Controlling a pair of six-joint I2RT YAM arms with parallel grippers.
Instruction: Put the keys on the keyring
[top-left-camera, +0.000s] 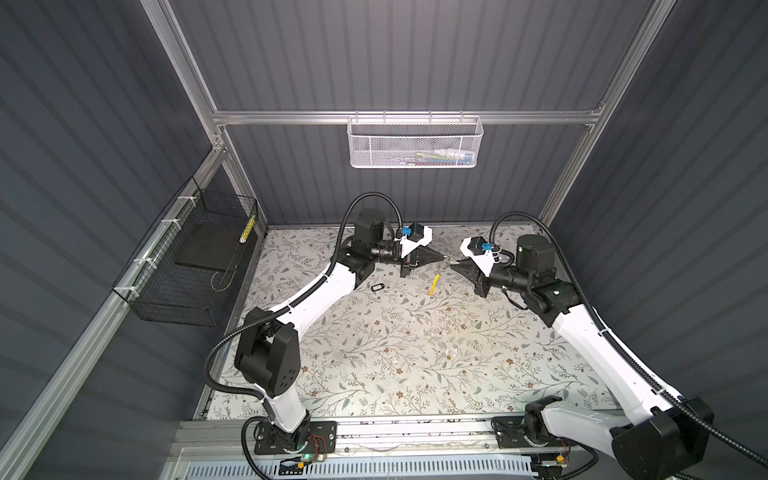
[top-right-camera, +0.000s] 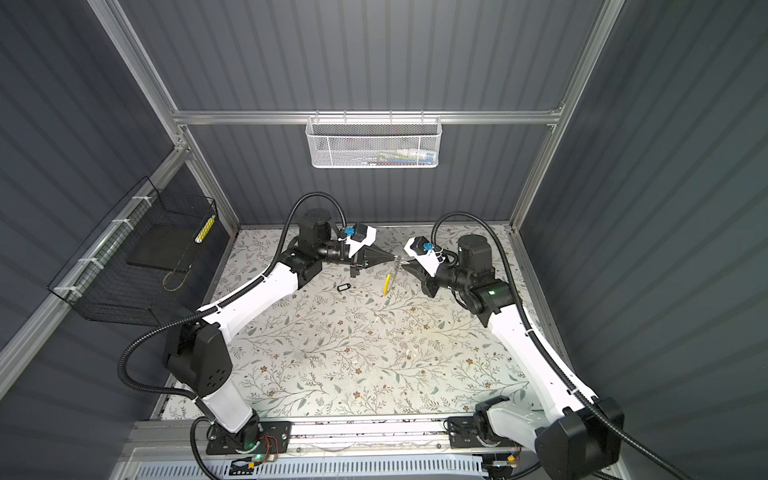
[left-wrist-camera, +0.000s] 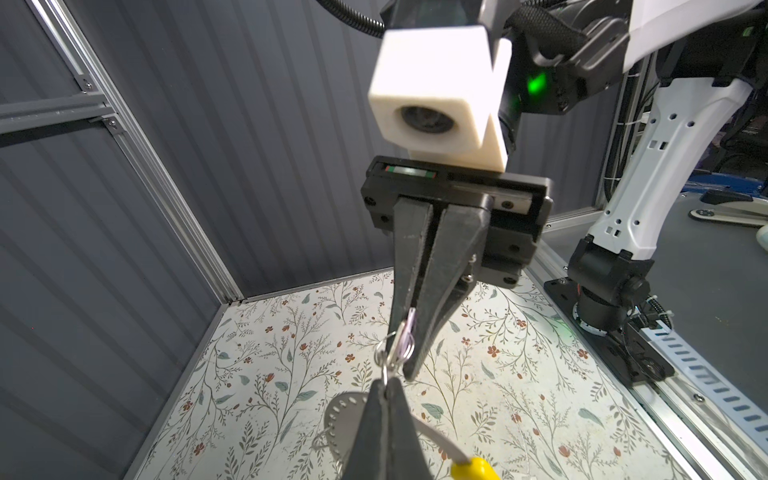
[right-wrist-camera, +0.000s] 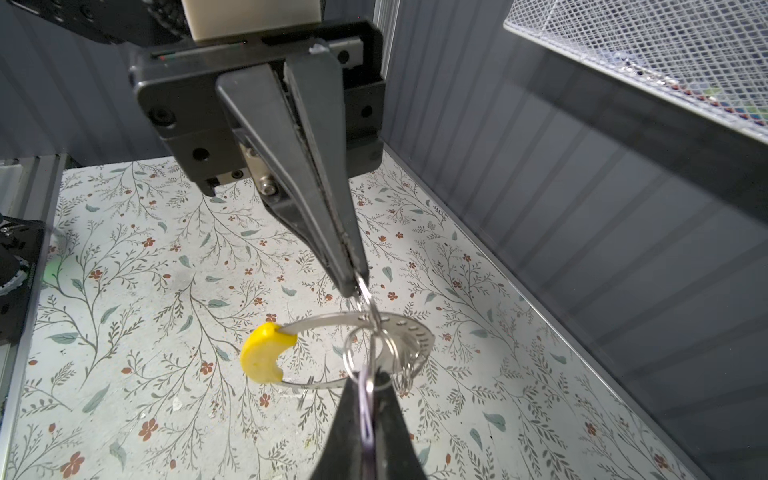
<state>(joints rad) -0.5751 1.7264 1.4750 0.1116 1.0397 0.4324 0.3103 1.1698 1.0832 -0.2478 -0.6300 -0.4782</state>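
Both grippers meet tip to tip above the back of the floral table. My left gripper (top-left-camera: 441, 258) (left-wrist-camera: 386, 384) is shut on a small wire ring of the keyring (right-wrist-camera: 328, 321), a flat grey metal hoop. The hoop hangs below with its yellow tag (right-wrist-camera: 266, 353) (top-left-camera: 433, 284) pointing down. My right gripper (top-left-camera: 454, 266) (right-wrist-camera: 368, 376) is shut on the lilac tag (right-wrist-camera: 365, 399) (left-wrist-camera: 409, 328) of one of the keys. That tag's split ring (right-wrist-camera: 353, 353) lies against the hoop. The black-rimmed oblong tag (top-left-camera: 377, 287) (top-right-camera: 343, 287) lies flat on the table, left of the grippers.
A white mesh basket (top-left-camera: 415, 141) hangs on the back wall above the arms. A black wire basket (top-left-camera: 187, 266) is fixed to the left wall. Aluminium frame rails (top-left-camera: 374, 428) border the table at the front, where both arm bases stand.
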